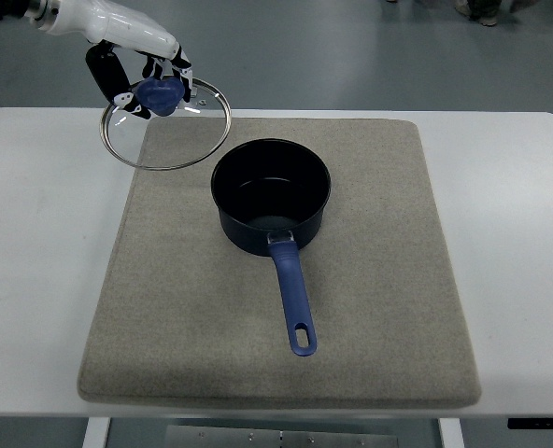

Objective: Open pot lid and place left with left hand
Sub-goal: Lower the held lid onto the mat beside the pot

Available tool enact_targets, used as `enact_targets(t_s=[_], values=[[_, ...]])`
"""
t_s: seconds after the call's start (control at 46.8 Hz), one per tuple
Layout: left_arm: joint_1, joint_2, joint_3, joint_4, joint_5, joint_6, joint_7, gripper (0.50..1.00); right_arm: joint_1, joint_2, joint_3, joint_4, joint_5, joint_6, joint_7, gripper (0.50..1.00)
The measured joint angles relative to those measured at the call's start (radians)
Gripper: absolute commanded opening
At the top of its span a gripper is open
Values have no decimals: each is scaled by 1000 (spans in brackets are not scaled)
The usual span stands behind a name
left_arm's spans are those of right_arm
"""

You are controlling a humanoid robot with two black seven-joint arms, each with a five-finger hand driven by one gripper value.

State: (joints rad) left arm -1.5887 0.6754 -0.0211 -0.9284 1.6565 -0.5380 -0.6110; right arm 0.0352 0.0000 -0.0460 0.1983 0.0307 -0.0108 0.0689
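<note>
Our left robot hand [150, 79] grips the blue knob of the glass lid [167, 126], holding it left of the uncovered pot [270, 196], over the mat's [351, 308] far-left corner. We judge only setting it down remains.

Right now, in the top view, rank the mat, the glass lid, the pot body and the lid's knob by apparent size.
1. Mat, by far the largest.
2. Glass lid and pot body: rims look about alike, and the lid is lifted nearer the camera, so unranked.
3. Blue knob, held by the left robot hand.
</note>
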Motion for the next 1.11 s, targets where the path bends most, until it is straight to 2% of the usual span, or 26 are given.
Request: enact_targets(t_s=[0.363,0.833,1.111], values=[[75,53,7,-5,4,0,0,500,0,0,0,0,0,0,0,917],[135,56,21,-7,11,5,0,500,0,0,0,0,0,0,0,917],[161,51,21,-7,41,58,0,500,0,0,0,0,0,0,0,917]])
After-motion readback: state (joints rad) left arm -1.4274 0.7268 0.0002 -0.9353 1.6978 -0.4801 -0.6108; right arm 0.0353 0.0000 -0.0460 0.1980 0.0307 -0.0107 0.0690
